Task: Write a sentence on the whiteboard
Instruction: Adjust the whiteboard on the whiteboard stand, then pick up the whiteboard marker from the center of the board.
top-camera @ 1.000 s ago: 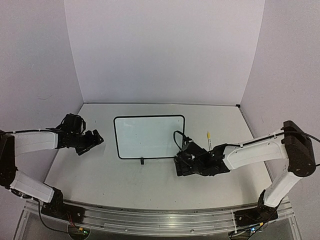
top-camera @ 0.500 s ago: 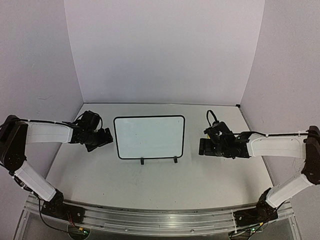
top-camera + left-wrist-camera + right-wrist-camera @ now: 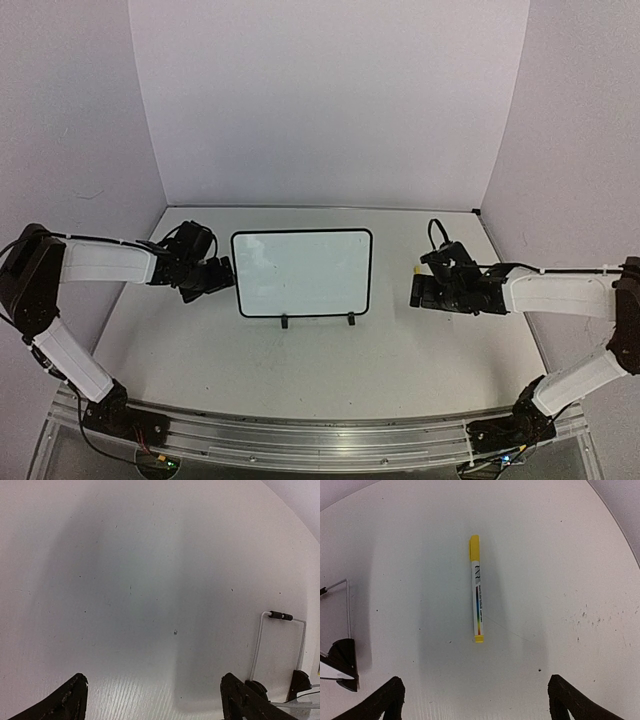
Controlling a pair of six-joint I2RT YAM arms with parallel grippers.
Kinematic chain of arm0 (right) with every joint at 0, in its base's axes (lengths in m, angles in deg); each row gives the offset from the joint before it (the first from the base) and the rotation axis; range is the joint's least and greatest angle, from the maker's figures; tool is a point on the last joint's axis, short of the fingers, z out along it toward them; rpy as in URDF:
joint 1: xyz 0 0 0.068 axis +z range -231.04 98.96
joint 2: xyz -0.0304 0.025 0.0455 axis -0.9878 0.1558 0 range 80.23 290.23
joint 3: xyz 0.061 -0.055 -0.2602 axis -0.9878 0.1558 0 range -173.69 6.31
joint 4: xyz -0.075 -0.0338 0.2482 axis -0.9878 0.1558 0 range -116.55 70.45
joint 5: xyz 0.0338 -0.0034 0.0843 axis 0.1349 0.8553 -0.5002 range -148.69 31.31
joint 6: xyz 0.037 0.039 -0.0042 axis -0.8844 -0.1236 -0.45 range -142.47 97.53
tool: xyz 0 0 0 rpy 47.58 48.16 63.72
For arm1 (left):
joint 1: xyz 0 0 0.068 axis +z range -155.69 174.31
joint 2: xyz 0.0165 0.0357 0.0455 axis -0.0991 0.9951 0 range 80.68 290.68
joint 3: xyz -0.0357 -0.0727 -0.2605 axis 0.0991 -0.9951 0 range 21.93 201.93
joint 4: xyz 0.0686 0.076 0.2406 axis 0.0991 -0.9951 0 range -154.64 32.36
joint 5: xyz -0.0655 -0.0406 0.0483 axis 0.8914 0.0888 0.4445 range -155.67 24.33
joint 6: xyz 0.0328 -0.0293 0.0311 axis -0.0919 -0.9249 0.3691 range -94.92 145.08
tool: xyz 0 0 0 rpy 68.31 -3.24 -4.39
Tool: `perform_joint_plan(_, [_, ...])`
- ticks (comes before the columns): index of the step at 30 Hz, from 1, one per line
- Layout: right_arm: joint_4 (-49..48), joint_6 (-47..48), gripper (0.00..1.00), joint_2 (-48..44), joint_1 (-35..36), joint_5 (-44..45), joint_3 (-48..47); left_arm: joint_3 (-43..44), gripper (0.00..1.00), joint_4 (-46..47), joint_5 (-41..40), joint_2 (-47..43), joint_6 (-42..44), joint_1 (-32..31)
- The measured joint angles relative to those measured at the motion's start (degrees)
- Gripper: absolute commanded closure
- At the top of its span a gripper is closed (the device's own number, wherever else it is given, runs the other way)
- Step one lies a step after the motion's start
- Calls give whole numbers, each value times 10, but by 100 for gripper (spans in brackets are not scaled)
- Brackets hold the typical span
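Trouble from here most likely starts with the yellow marker [image 3: 477, 590]. It lies flat on the desk [image 3: 300, 380] ahead of the right hand [image 3: 475, 700], lengthwise in line with the gap between the fingers, yellow cap at the far end. That hand is released, fingers spread wide, grasping nothing. The barrel is thin and round, so if the hand comes down off-centre, we judge that one finger could meet it first and roll it aside.

The whiteboard [image 3: 303, 272] sits mid-desk on two small black feet, well left of the right hand. From above we cannot make out any writing on it. The left hand [image 3: 222, 275] is also released and empty, just beside the board's left edge; we cannot tell whether it touches the frame.

The board looks light on small supports. A nudge from the left hand could skew it. Pen pressure could also slide or tip it, unless that hand braces it. A shallow grip on the marker could let the tip twist mid-stroke.
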Motion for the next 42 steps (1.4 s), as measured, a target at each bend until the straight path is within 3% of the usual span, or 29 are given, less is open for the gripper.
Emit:
perform_joint_plan(12, [2, 4, 5, -15, -8, 1, 6, 12, 9, 22, 24, 35, 26, -26])
perform_joint_plan(26, [13, 22, 22, -7, -73, -51, -4, 36, 4, 33, 21, 60, 23, -45])
perform_joint_plan(33, [54, 59, 40, 98, -131, -114, -79, -5, 2, 13, -4, -19, 9, -24])
perform_joint_plan(42, [108, 110, 51, 217, -137, -143, -197, -67, 2, -24, -4, -148, 1, 33])
